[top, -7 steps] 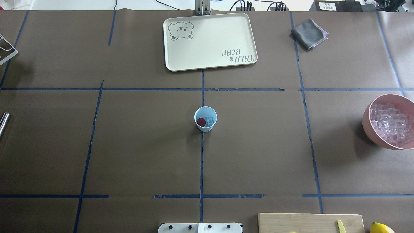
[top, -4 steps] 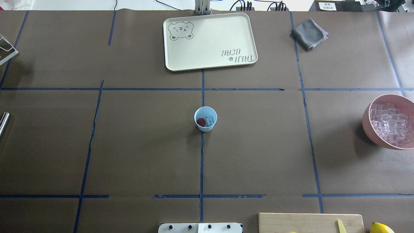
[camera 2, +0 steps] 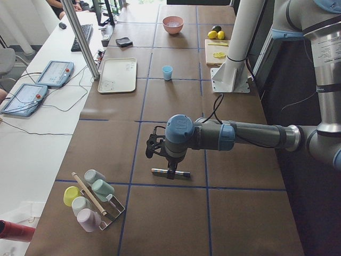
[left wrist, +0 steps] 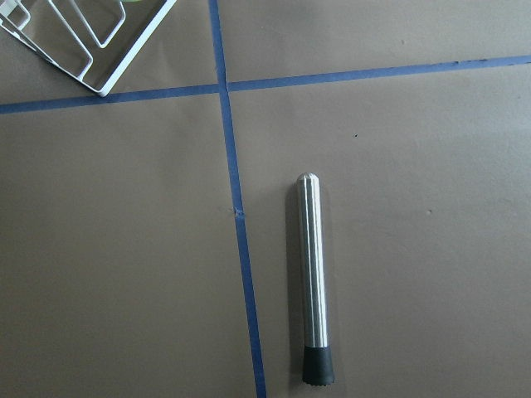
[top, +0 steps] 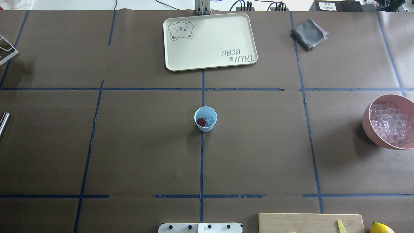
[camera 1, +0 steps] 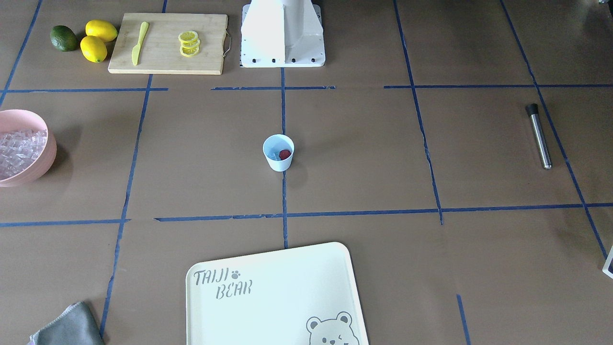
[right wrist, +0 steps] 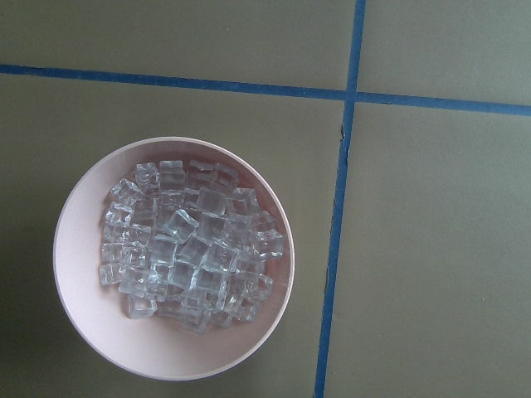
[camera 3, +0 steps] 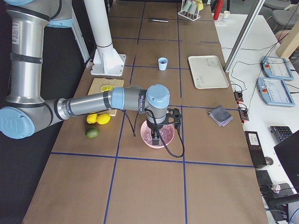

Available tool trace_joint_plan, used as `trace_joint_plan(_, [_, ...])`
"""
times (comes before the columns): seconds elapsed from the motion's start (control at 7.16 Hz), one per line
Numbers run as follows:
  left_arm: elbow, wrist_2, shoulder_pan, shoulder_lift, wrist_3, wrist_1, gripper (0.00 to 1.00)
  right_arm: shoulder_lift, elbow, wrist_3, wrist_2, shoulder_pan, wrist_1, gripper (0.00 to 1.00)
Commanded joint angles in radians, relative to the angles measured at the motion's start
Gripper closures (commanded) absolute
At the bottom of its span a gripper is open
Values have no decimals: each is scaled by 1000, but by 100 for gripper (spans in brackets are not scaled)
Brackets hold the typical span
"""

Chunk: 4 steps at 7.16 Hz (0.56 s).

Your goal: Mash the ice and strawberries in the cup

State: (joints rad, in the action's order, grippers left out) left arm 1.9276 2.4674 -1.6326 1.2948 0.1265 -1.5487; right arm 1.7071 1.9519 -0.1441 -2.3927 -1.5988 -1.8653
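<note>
Light-blue cup (top: 205, 119) upright at table centre, on a blue tape line, with one red strawberry (top: 201, 122) and an ice cube (top: 210, 120) side by side inside. Left gripper (camera 2: 171, 172) poised over steel muddler (left wrist: 312, 286) lying flat; right gripper (camera 3: 155, 136) above pink bowl (right wrist: 83, 315) heaped with ice (right wrist: 187, 245). Jaw state of both: cannot tell. Both well apart from cup.

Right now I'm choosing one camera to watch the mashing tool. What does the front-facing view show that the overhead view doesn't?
Only front-facing: the whole steel muddler, the lemon slices on the cutting board, and a dark green fruit. Only overhead: cables at the frame's top; there the muddler is cut down to one end. Both: the cup holding the strawberry and ice, the tray, and the pink bowl.
</note>
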Motion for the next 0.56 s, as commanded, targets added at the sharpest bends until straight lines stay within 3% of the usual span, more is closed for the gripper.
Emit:
trace_joint_plan(0.0, [-15, -2, 0, 3, 1, -1, 0, -1, -4, -3, -2, 0, 3, 0])
trace_joint_plan(0.42, [-16, 2, 2, 21, 1, -2, 0, -3, 4, -5, 1, -1, 6, 0])
